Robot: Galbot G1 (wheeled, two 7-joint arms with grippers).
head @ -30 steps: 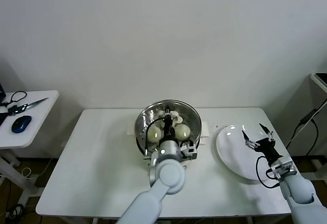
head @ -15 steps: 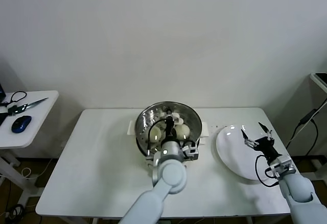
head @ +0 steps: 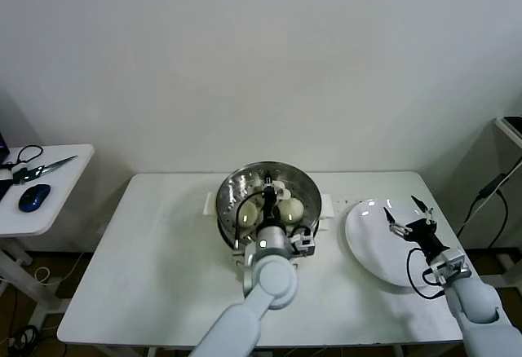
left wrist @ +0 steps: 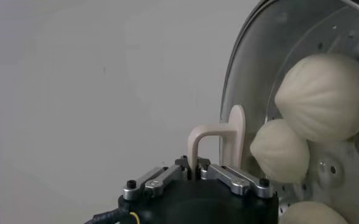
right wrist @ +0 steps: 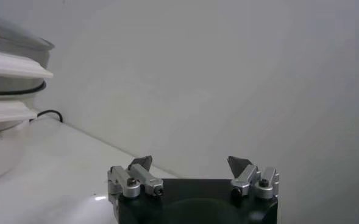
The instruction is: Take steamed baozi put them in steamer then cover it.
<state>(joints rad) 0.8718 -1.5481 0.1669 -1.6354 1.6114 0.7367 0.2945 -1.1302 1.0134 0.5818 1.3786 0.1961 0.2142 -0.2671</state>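
The steamer stands at the middle back of the white table, with pale baozi inside it. My left gripper is over the middle of the steamer, shut on the beige loop handle of the clear glass lid. In the left wrist view the lid is held over the steamer, and through the glass I see baozi on the perforated floor. My right gripper hangs open and empty over the white plate.
A side table at the left holds a blue mouse and scissors. The steamer's white pot base shows at the edge of the right wrist view. The plate lies near the table's right edge.
The left gripper with the lid has lowered slightly over the steamer. The right arm has not moved.
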